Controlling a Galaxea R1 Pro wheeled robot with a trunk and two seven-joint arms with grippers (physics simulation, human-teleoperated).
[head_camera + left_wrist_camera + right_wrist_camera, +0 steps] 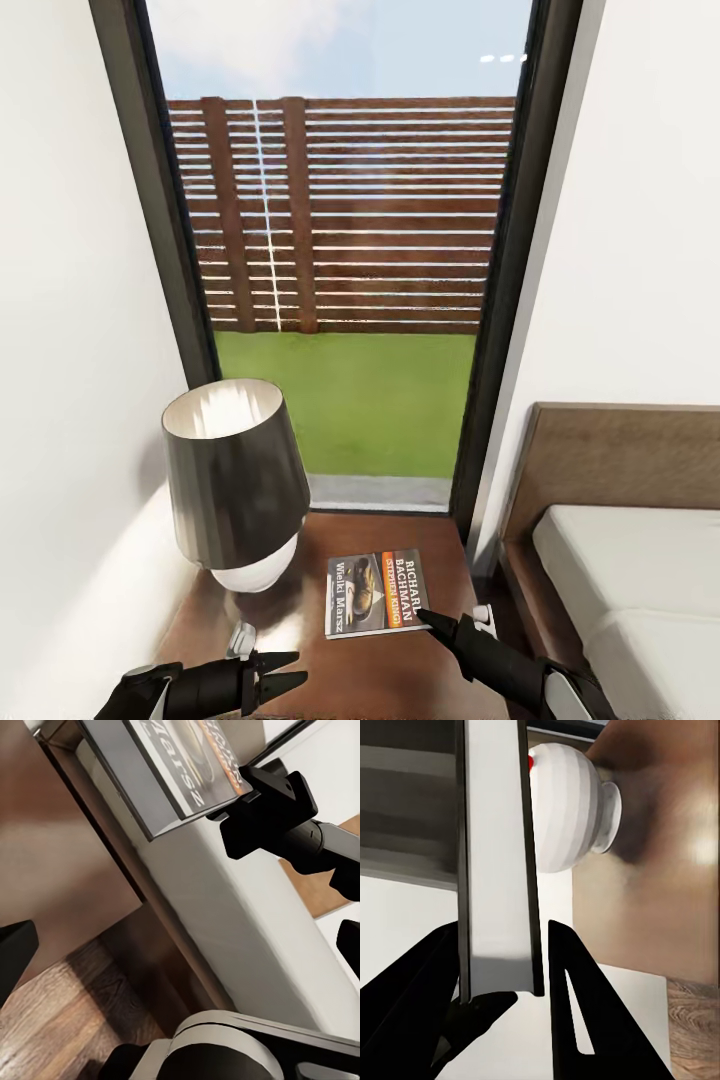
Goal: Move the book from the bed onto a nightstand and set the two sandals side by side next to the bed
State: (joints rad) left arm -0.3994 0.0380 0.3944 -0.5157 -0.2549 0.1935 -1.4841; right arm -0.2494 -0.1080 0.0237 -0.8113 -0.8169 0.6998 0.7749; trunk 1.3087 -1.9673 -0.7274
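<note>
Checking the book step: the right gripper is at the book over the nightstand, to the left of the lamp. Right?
Not quite: in the head view the book, with the right gripper at it over the nightstand, is to the right of the lamp.

White walls [70, 250] flank a tall black-framed window [515, 250] showing a brown slatted fence [380, 215], green grass [360, 400] and bright sky. A dark-shaded, white-based table lamp [235, 485] stands nearby.

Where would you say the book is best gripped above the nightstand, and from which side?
By its near short edge, coming from the robot's side. The book is thin and is above the nightstand, so fingers can pinch cover and back there. The right gripper already straddles that edge, though contact is unclear. The lamp crowds the left.
</note>
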